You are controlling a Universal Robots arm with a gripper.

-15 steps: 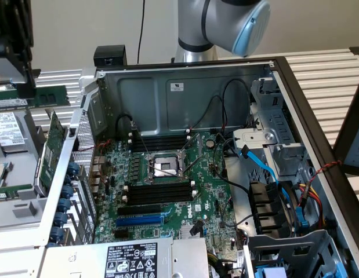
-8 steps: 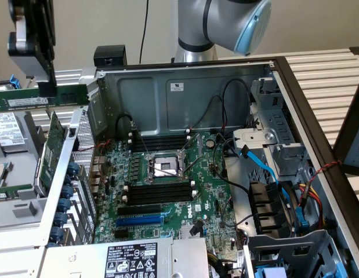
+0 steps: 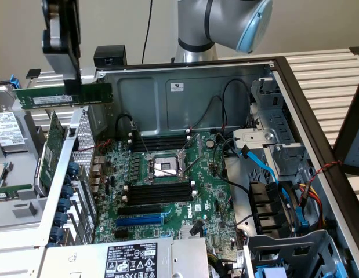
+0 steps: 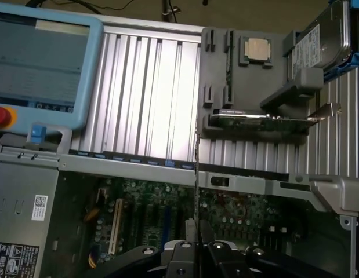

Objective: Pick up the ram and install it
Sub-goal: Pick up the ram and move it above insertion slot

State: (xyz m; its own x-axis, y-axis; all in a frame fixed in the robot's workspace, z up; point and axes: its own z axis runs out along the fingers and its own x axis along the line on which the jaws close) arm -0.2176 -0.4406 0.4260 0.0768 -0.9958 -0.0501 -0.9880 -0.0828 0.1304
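The ram point(image 3: 63, 96), a long thin green stick with a white label strip, hangs level in the air above the case's rim on the exterior view's left. My gripper point(image 3: 73, 86) is shut on its upper edge, near the middle of its length. In the wrist view the ram point(image 4: 196, 174) shows edge-on as a thin line running out from between the black fingers point(image 4: 182, 255) of the gripper point(image 4: 198, 248). The black memory slots point(image 3: 159, 192) lie on the green motherboard point(image 3: 205, 200) inside the open case, below the ram and toward the exterior view's right, beside the processor socket point(image 3: 165, 168).
A larger green expansion card point(image 3: 51, 147) with a metal bracket stands in a grey holder outside the case wall, next to a hard drive point(image 3: 5, 128). Cables and a blue lead point(image 3: 263, 165) cross the case's right side. A teach pendant point(image 4: 40, 63) lies on the slatted table.
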